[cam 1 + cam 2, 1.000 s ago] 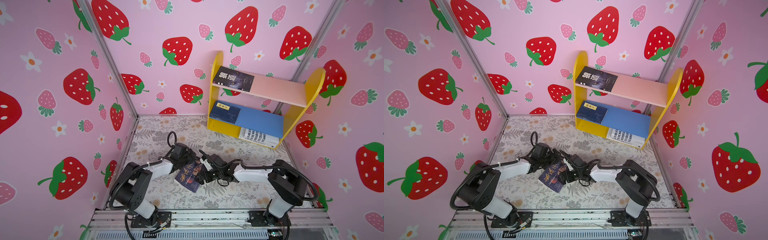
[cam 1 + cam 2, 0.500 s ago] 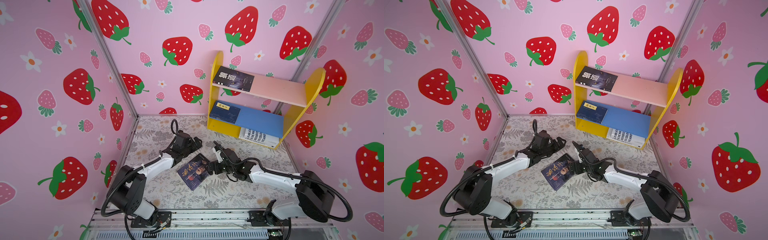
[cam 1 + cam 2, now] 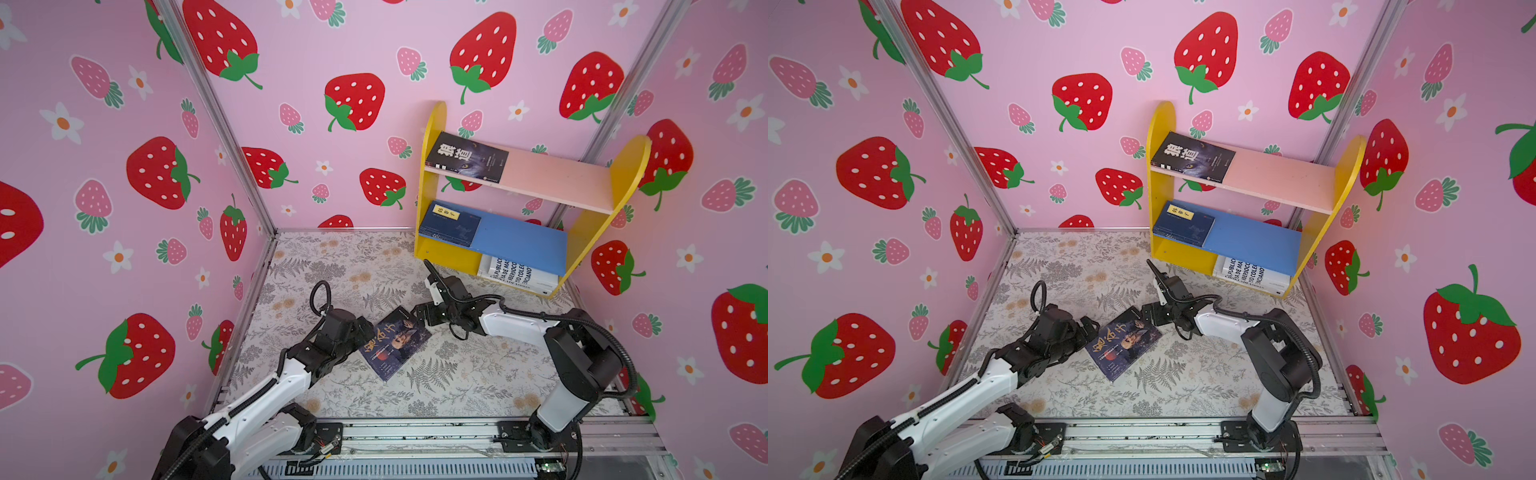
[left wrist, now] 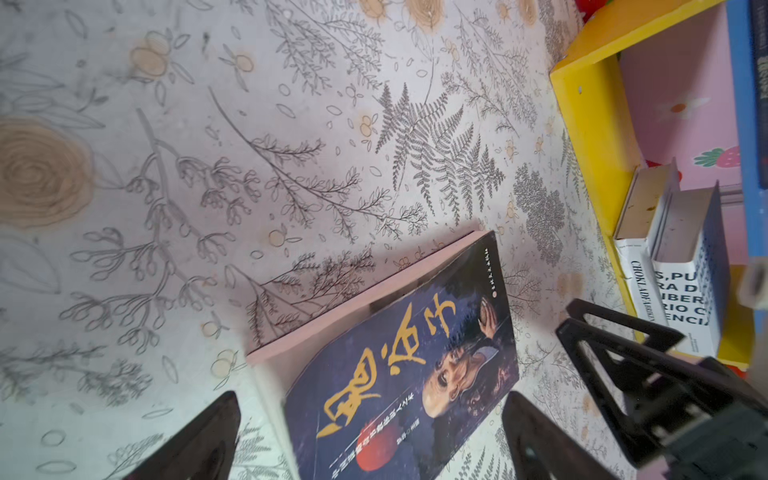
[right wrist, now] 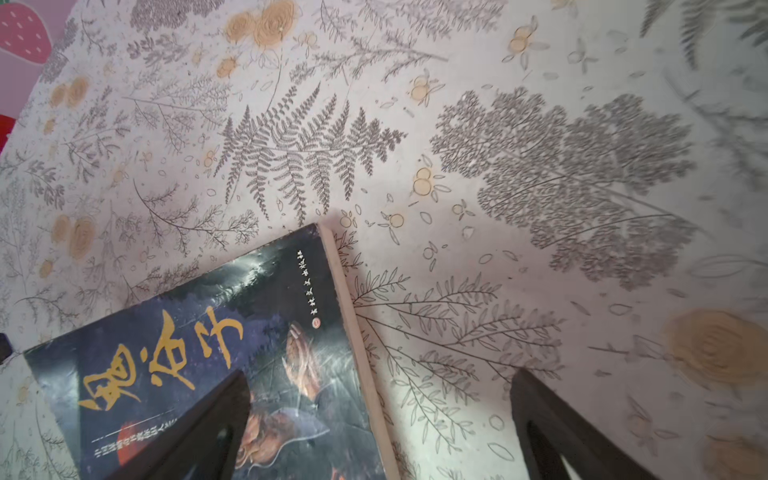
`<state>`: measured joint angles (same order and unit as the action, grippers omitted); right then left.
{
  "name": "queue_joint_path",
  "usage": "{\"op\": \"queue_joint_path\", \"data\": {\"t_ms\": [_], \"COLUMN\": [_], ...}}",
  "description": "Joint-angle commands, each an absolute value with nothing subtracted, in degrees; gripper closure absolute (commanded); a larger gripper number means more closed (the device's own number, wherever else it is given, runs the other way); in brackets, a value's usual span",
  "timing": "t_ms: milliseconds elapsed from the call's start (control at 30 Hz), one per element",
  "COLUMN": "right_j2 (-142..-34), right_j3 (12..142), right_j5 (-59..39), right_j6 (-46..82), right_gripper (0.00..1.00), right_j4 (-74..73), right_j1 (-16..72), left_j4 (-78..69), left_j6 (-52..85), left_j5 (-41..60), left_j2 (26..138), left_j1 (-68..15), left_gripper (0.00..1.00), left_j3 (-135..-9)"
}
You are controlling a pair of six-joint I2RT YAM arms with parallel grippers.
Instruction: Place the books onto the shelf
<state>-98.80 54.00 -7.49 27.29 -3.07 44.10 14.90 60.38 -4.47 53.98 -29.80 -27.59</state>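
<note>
Counter (image 3: pixel 457 386): one, covered in pale cloth printed with grey ferns and tan flowers.
Walls: three, pink with strawberries, closing the left, far and right edges.
Shelf (image 3: pixel 623 166): one small wooden unit with yellow round-topped sides, a pale pink upper board and a blue lower board, standing in the counter's far right corner.
Arms: two, black and white, reaching in from the near edge.
Left pincer (image 3: pixel 368 332): spread wide at the left end of the loose book. In the left wrist view (image 4: pixel 372 399) that book's end lies between its fingers; I cannot tell whether they touch it.
Right pincer (image 3: pixel 424 293): spread wide at the same book's far end. In the right wrist view (image 5: pixel 376 378) one finger hangs over the cover and one over bare cloth.
White books with black lettering (image 3: pixel 515 272): two, under the blue board at its right.
Loose dark blue book with gold characters (image 3: pixel 395 343): one, flat near the counter's middle, between the pincers.
Black book with white characters (image 3: pixel 467 160): one, flat at the pink board's left end.
Navy book with a yellow label (image 3: pixel 449 226): one on top at the blue board's left end; any beneath cannot be counted.
</note>
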Motion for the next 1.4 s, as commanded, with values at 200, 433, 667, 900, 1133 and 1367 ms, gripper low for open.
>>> {"op": "queue_joint_path", "data": {"t_ms": [200, 433, 667, 900, 1133, 1367], "right_j2": [-101.1, -98.7, -93.4, -86.2, -84.2, -81.8], "right_j3": [50.5, 46.3, 41.8, 39.0, 38.1, 41.1], "right_j5": [-14.4, -14.8, -13.8, -10.3, -8.1, -1.7], "right_j6": [31.7, 33.8, 36.3, 38.1, 38.8, 33.8], "right_gripper": [0.01, 0.02, 0.02, 0.03, 0.02, 0.00], "right_j4": [-7.2, -7.4, -7.1, -3.8, -1.1, 4.5], "right_j1": [45.0, 46.9, 48.9, 54.1, 57.4, 57.3], "left_j4": [12.9, 5.5, -1.9, -4.4, -3.1, 1.6], "left_j6": [67.4, 68.5, 65.4, 57.4, 54.5, 53.1], "left_j5": [-0.7, 0.0, 0.9, 4.8, 6.9, 2.4], "left_j2": [56.5, 64.9, 73.6, 84.1, 89.0, 81.4], "left_j1": [-31.5, -34.9, -34.8, -31.7, -28.0, -23.5], "left_gripper": [0.00, 0.00, 0.00, 0.00, 0.00, 0.00], "left_j3": [-22.9, -24.4, -30.3, -42.6, -49.4, -45.0]}}
